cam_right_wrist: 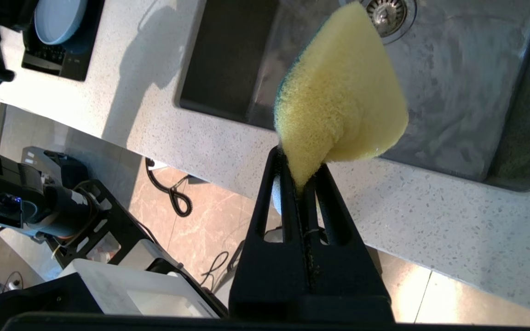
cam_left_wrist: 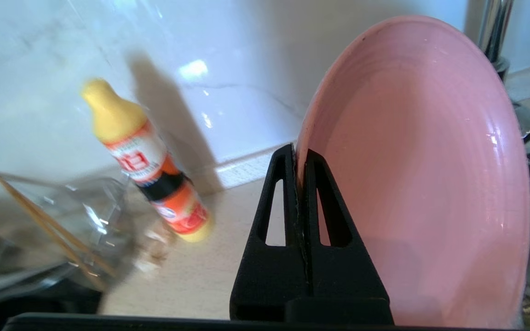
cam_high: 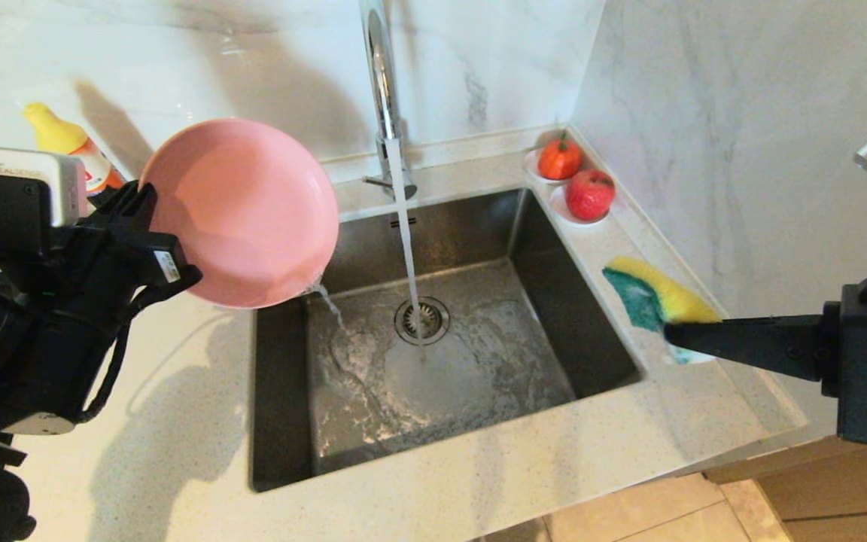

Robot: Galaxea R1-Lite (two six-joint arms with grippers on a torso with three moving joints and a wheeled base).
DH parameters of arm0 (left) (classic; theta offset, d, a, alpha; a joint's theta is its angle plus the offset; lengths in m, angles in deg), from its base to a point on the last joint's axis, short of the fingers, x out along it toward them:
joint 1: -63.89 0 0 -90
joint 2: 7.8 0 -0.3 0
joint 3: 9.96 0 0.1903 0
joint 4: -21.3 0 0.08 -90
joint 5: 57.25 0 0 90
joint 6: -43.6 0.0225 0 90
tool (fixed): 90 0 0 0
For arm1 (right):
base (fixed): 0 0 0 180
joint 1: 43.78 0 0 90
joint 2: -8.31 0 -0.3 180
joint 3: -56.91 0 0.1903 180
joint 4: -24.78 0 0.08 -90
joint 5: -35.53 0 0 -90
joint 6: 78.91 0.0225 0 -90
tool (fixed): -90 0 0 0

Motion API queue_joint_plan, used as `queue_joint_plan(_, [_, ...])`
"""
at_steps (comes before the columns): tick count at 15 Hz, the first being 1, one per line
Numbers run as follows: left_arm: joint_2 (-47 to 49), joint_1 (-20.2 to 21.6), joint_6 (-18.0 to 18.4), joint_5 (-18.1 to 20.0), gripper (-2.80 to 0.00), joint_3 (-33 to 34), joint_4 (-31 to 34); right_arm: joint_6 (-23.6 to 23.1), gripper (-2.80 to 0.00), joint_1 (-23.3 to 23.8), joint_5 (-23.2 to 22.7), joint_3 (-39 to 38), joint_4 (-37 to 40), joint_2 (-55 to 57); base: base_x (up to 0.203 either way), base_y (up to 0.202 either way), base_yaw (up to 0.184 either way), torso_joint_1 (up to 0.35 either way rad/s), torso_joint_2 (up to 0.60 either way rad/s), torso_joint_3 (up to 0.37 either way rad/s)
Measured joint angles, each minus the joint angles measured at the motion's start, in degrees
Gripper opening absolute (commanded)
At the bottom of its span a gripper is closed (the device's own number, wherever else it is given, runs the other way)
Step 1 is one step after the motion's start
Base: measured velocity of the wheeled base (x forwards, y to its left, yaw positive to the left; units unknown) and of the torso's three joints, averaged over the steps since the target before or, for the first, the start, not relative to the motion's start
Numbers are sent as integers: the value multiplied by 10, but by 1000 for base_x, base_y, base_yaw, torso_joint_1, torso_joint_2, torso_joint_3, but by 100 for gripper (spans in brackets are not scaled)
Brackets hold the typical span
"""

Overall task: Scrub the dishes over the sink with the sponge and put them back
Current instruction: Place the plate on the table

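Pink round matte plate (cam_high: 241,211) hangs tilted on edge over the steel sink's (cam_high: 283,421) far-left corner, dripping, its rim pinched by the left gripper (cam_high: 149,220). Right of the basin, the right gripper (cam_high: 674,333) pinches the yellow-and-green sponge (cam_high: 655,297) above the counter (cam_high: 689,391), well apart from the plate, the running faucet (cam_high: 381,83) between them.

My left gripper (cam_high: 146,226) pinches the pink plate (cam_high: 241,214) by its rim, tilted over the sink (cam_high: 576,316), water dripping off; my right gripper (cam_high: 670,331) clamps the sponge (cam_high: 655,297) above the countertop (cam_high: 177,421).
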Motion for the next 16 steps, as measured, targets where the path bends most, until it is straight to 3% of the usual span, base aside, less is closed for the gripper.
queue_joint_plan(7, [-40,-1,41,77,-280,58,0,-1,-280,0,0,0,0,12,0,0,0,0,0,0])
queue_joint_plan(10, [-49,0,22,66,-280,74,0,0,-280,0,0,0,-1,13,0,0,0,0,0,0])
queue_joint_plan(13, [-57,11,-76,32,-280,71,31,0,-280,0,2,-1,0,11,0,0,0,0,0,0])
queue_joint_plan(16, [-113,16,-185,29,-280,37,212,-1,-280,0,2,-11,0,8,0,0,0,0,0,0])
